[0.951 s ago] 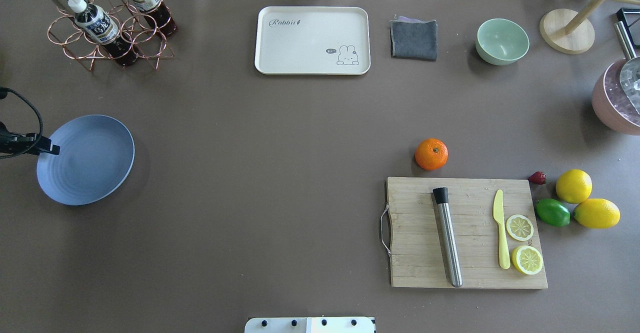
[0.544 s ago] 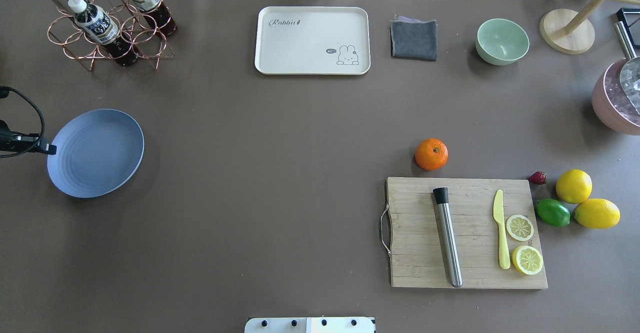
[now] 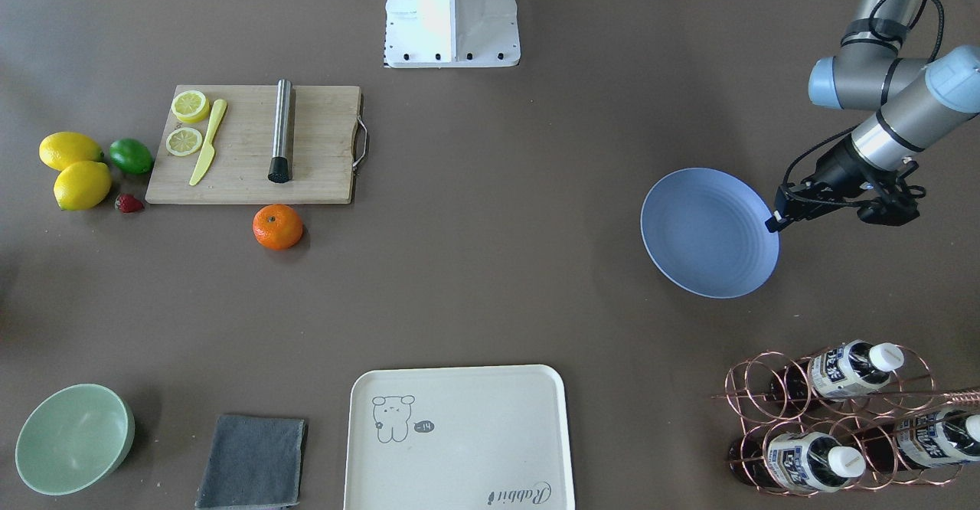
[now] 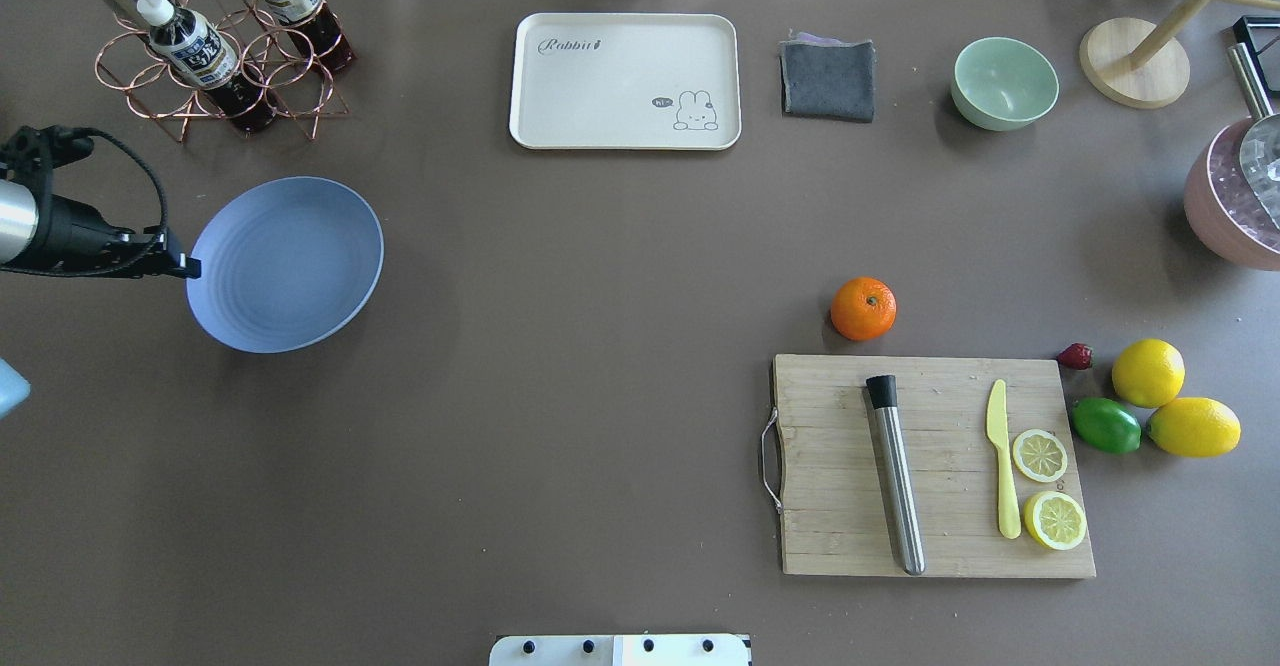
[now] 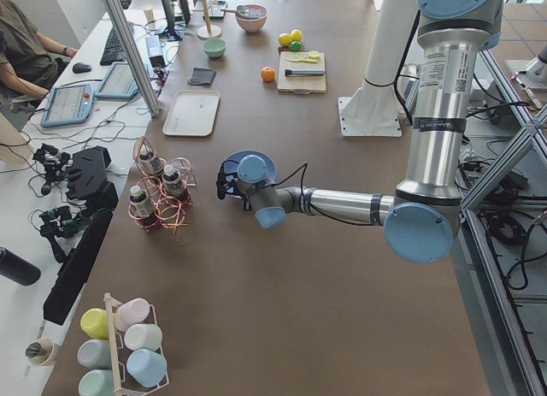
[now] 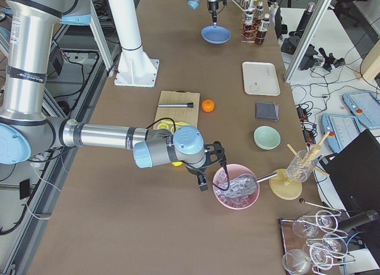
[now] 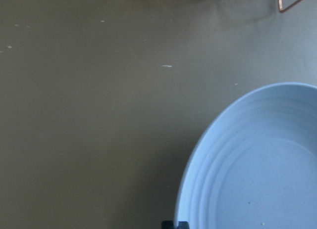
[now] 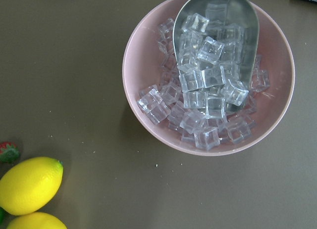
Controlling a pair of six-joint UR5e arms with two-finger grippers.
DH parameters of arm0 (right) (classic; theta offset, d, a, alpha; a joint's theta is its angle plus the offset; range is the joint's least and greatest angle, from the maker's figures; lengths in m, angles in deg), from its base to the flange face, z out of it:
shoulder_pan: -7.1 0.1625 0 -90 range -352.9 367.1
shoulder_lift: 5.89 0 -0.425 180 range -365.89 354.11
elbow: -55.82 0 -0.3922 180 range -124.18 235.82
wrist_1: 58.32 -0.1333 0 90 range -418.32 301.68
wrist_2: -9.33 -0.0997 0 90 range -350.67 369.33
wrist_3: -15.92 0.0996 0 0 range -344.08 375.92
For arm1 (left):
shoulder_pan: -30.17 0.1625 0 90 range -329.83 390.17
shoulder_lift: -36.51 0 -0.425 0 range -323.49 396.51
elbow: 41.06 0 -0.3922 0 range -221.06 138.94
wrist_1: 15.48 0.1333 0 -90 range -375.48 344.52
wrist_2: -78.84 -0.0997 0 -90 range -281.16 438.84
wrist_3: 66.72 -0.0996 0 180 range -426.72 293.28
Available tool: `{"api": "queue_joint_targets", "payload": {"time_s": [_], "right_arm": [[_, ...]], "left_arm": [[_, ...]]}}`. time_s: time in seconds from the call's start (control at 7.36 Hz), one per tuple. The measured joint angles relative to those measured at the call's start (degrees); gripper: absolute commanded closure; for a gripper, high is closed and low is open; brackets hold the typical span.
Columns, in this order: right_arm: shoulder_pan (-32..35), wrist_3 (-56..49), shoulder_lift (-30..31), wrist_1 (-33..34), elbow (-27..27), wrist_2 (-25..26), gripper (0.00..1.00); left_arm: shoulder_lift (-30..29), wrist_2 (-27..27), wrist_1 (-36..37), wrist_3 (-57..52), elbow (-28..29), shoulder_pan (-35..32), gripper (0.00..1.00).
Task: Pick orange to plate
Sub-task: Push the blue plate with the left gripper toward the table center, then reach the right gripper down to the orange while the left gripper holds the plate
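Note:
The orange [image 4: 863,308] rests on the brown table just beyond the cutting board's far edge, also seen in the front view [image 3: 278,227]. Far off at the table's left, the periwinkle plate [image 4: 285,264] hangs slightly tilted, pinched at its left rim by my left gripper [image 4: 190,268], which is shut on it. The front view shows the same hold, with the left gripper [image 3: 772,223] at the edge of the plate [image 3: 708,233]. The plate's ringed surface [image 7: 257,164] fills the lower right of the left wrist view. My right gripper [image 6: 211,173] hovers by the pink bowl; I cannot tell if it is open or shut.
A wooden cutting board [image 4: 930,466] carries a steel muddler, a yellow knife and lemon slices. Two lemons [image 4: 1148,372], a lime [image 4: 1106,425] and a strawberry lie to its right. Cream tray [image 4: 625,81], grey cloth, green bowl [image 4: 1004,83] and bottle rack [image 4: 215,56] line the far edge. A pink ice bowl [image 8: 208,75] sits far right.
My left gripper has carried the plate to the right, toward the table's middle, and a little farther back. The orange has not moved.

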Motion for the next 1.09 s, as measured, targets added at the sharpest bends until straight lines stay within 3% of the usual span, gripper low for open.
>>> {"api": "queue_joint_targets", "payload": {"time_s": [0.14, 0.54, 0.82, 1.09], "right_arm": [[-1.32, 3.28, -1.78, 0.58, -0.04, -0.06, 0.0], [-6.98, 10.03, -9.55, 6.66, 1.03, -1.76, 0.0], [-12.75, 17.66, -12.59, 7.26, 3.81, -2.38, 0.0], [-19.52, 23.74, -16.52, 6.89, 4.88, -1.13, 0.0]], "left_arm": [[-2.63, -2.11, 2.34, 4.53, -2.47, 2.93, 1.0], [-9.14, -13.83, 19.46, 12.4, -13.99, 14.48, 1.0], [-14.22, -23.34, 25.3, 17.47, -15.27, 24.23, 1.0], [-19.06, -29.4, 28.88, 20.6, -13.4, 30.46, 1.0]]}}
